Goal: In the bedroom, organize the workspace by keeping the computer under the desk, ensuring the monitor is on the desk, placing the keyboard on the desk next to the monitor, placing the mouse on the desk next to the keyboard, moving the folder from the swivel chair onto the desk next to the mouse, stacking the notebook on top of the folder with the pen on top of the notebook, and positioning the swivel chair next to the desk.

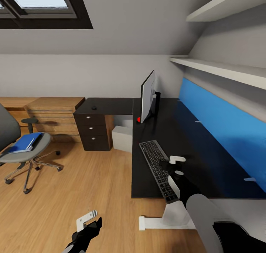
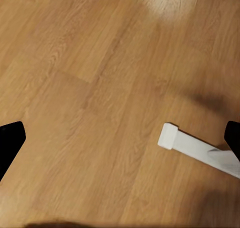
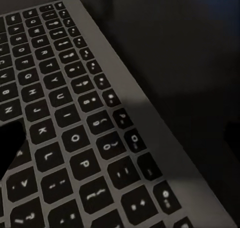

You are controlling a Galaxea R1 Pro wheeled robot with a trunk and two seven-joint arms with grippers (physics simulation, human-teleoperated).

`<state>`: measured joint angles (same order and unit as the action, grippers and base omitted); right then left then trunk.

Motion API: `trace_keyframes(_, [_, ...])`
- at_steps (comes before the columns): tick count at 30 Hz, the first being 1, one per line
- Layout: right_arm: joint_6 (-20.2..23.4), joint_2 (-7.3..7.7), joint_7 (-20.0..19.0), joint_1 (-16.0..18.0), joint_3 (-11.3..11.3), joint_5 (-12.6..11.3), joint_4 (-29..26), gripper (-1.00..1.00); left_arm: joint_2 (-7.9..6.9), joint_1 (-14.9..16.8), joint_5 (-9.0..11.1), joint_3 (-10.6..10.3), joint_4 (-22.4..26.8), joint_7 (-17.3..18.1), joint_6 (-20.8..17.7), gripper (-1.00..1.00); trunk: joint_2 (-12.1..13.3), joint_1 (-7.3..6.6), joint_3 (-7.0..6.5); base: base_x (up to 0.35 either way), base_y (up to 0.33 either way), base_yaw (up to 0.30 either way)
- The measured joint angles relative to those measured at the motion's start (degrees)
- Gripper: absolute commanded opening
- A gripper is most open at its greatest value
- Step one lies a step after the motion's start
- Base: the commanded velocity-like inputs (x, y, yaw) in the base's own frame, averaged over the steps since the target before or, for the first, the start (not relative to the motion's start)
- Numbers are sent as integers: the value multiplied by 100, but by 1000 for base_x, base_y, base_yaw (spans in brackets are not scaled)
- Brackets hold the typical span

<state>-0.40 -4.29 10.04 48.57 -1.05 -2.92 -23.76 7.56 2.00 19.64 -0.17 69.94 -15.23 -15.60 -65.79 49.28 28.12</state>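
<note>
right end effector (image 1: 173, 165) spread, empty, over keyboard (image 1: 159, 164) beside desk (image 1: 147, 186) front edge

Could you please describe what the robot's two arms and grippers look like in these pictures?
The right arm has a smooth light grey forearm shell, then a black wrist with a white band. Its right gripper is black with a flat white finger. The left gripper is likewise black with a flat white finger. No cables or markings are visible.

I saw black keys in a silver-grey keyboard (image 1: 158, 168) on the black desk (image 1: 192, 149), below a blue wall panel (image 1: 225, 127).
</note>
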Motion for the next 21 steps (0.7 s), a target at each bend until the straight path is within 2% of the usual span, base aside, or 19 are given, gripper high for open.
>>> trace_keyframes(4, [4, 22, -128, 0, -3, 4, -2, 100, 0, 0, -1, -4, -4, 1, 0, 100, 0, 0, -2, 1, -1, -11])
trace_keyframes(6, [16, 153, -291, 0, -18, -37, 4, 100, 0, 0, -1, -6, -6, 2, 0, 100, 0, 0, -2, 0, 0, -2])
trace_keyframes(10, [55, 323, -365, 1, -45, -444, 8, 100, 0, 0, 2, -6, -8, 2, 0, 100, 0, 0, -2, 0, 0, 0])
trace_keyframes(13, [140, 352, -472, 1, -41, -604, 13, 100, 0, 0, 4, -7, -14, 2, 0, 100, 0, 0, -2, 0, 0, 0])
trace_keyframes(21, [349, 395, -935, 2, -52, -648, 32, 100, 0, 0, 1, -7, -32, 2, 0, 100, 0, 0, -2, 1, 0, 0])
